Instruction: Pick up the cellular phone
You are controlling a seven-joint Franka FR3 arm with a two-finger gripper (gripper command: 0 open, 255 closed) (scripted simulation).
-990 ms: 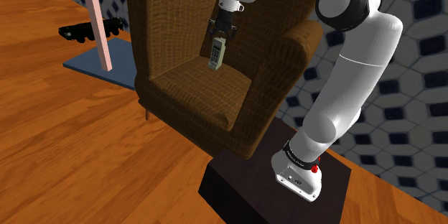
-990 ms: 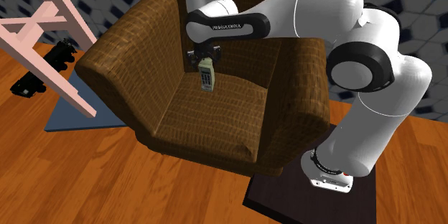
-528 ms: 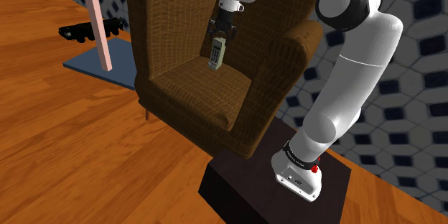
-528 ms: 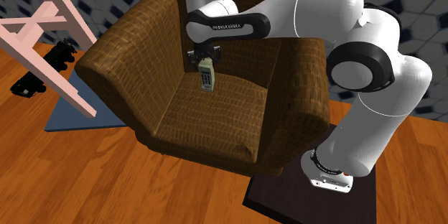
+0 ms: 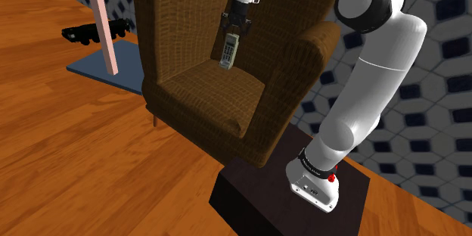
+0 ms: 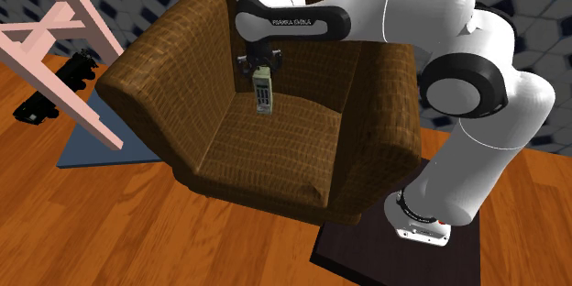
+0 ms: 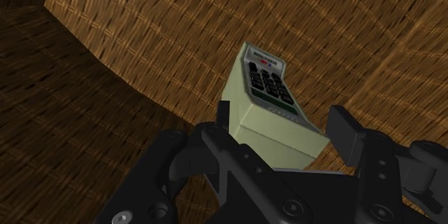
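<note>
From the shoulder view, the all-black two-finger gripper (image 5: 234, 32) hangs before the backrest of the brown woven armchair (image 5: 204, 102). It clasps the top end of a pale cream, slab-shaped cellular phone (image 5: 229, 51) with dark keys. In the second exterior view the cellular phone (image 6: 263, 93) dangles directly below the gripper (image 6: 259, 67), its long axis near vertical, seemingly clear of the seat. In the wrist view the fingers (image 7: 348, 133) pinch its sides and its length runs out along the gripper's line. I'd judge a straight lift suits.
</note>
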